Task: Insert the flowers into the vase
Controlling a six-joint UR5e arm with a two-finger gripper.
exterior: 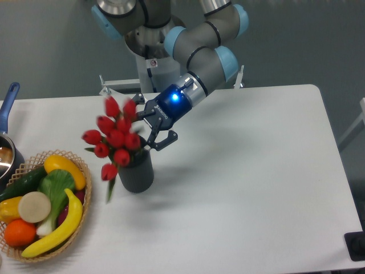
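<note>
The gripper (pixel 153 127) is hanging just above and to the right of the vase's mouth, its two dark fingers (pixel 165 138) splayed apart and gripping nothing, with a blue light glowing on the wrist behind it. The flowers (pixel 116 136) are sitting in the vase (pixel 136 170), their stems going down into its round mouth while the red buds are leaning out over its left side; one bud and a green leaf are drooping lowest, down beside the vase's left wall. The bunch looks a little blurred, so I cannot tell how deep the stems are reaching. The vase is standing upright on the white table (pixel 245 182), towards its left half. Near the left edge, a wicker basket (pixel 85 197) is holding bananas, an orange and green vegetables, close to the vase but not touching it. Behind the basket, a pot (pixel 7 145) with a blue handle is poking in at the frame's edge.
</note>
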